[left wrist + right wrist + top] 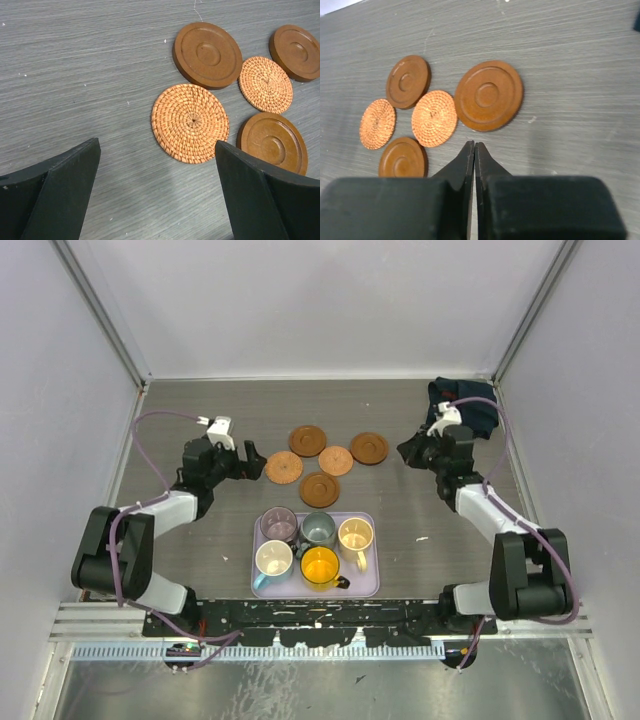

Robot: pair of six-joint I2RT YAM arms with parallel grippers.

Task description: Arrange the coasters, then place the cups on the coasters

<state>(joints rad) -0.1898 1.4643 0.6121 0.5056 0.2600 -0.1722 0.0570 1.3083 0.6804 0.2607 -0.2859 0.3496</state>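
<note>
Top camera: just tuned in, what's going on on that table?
Nothing is held yet. Five coasters lie bunched mid-table, three smooth wooden and two woven. The left claw hangs open beside the leftmost woven coaster. The right claw is shut and empty near the rightmost wooden coaster. All five mugs sit in the lavender tray, none on a coaster.
</note>
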